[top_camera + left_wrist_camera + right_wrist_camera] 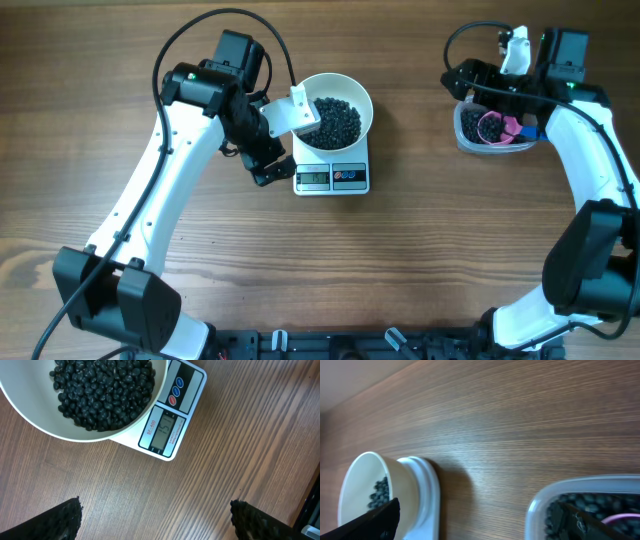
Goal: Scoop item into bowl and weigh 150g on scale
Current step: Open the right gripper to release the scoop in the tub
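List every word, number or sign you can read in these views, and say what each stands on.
"SF-400": small print beside the display, on the scale; probable, not certain.
"151": faint digits on the display; the last digit is unsure.
Red and blue buttons: the symbols are too small to read.
Overhead view: the same display is too small to read.
No other text is visible.

Robotics lab: arms (145, 190), scale (332, 177), wooden table (420, 260)

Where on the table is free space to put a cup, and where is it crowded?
The table is bare between the scale and the tub, and in the wide strip in front of the scale, between both arms. Crowded: left of the bowl, where the left gripper hangs, and over the tub, under the right gripper.
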